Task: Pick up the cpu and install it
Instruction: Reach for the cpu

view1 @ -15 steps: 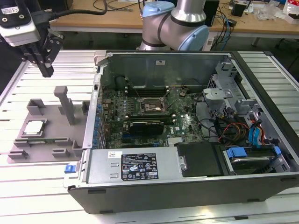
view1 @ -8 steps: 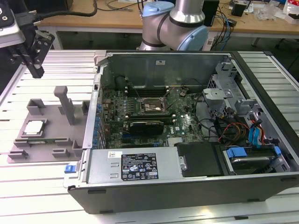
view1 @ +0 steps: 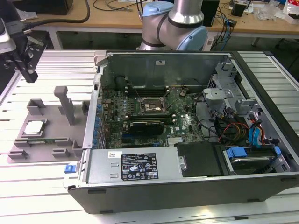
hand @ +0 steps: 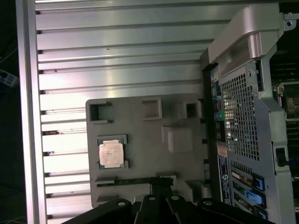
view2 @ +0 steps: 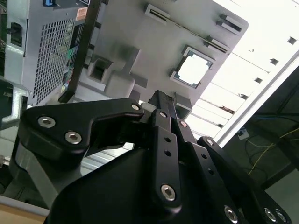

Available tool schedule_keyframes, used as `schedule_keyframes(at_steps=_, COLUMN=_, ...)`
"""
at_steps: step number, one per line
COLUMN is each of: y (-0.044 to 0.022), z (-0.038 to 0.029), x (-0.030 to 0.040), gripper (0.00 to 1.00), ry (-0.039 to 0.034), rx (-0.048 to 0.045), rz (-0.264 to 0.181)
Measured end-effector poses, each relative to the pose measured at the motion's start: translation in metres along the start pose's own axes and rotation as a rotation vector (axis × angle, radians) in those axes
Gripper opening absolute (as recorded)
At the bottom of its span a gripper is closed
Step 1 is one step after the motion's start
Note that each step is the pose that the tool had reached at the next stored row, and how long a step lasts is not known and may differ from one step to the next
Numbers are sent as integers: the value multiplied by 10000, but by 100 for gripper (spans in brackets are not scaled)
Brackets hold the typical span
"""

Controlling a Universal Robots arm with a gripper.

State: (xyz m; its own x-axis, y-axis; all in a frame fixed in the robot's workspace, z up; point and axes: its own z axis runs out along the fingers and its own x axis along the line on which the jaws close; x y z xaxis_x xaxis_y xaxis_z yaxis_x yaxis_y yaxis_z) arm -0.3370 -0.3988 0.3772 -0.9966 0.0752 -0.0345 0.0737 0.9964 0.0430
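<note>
One cpu (view1: 35,127) lies flat in its pocket on the grey fixture (view1: 49,136), beside the computer case (view1: 154,189). My gripper (view1: 31,75) hangs above it, well apart (my jaws stand shut). Best, I judge, to centre squarely over it and grip its edges level.

Open computer case (view1: 187,189) lies flat on the slatted metal table (view1: 37,186), motherboard (view1: 187,123) facing up, black socket frame (view1: 150,106) near its middle. On the exterior view's left, just beside the case, sits a grey fixture plate (view1: 53,135) with upright slotted blocks (view1: 65,105). A wooden bench (view1: 117,16) runs along the far side.
</note>
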Motion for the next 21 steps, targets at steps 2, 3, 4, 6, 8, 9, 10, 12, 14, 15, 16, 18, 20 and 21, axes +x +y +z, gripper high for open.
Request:
schedule_keyframes(at_steps=2, y=-3, z=12, x=39, gripper=11, ry=-1, rx=-1, rz=0)
schedule_keyframes(at_steps=3, y=-6, z=21, x=69, gripper=11, ry=0, rx=-2, rz=-1)
schedule_keyframes(at_steps=4, y=-9, z=30, x=95, gripper=11, ry=0, rx=-1, rz=0)
schedule_keyframes(at_steps=6, y=-10, z=35, x=115, gripper=11, ry=0, rx=-2, rz=0)
schedule_keyframes(at_steps=8, y=-12, z=41, x=138, gripper=11, ry=0, rx=-2, rz=0)
schedule_keyframes(at_steps=9, y=-14, z=46, x=159, gripper=11, ry=0, rx=-1, rz=0)
schedule_keyframes(at_steps=10, y=-16, z=51, x=178, gripper=11, ry=0, rx=-2, rz=0)
schedule_keyframes(at_steps=12, y=-21, z=67, x=235, gripper=11, ry=0, rx=-2, rz=0)
schedule_keyframes(at_steps=14, y=-27, z=93, x=275, gripper=11, ry=-1, rx=-6, rz=0)
schedule_keyframes(at_steps=15, y=-31, z=111, x=290, gripper=11, ry=1, rx=-7, rz=1)
schedule_keyframes(at_steps=16, y=-36, z=139, x=307, gripper=11, ry=1, rx=-7, rz=0)
schedule_keyframes(at_steps=18, y=-48, z=232, x=348, gripper=11, ry=0, rx=-8, rz=0)
schedule_keyframes(at_steps=20, y=-54, z=306, x=371, gripper=11, ry=0, rx=-8, rz=0)
schedule_keyframes(at_steps=21, y=-57, z=340, x=380, gripper=11, ry=1, rx=-7, rz=0)
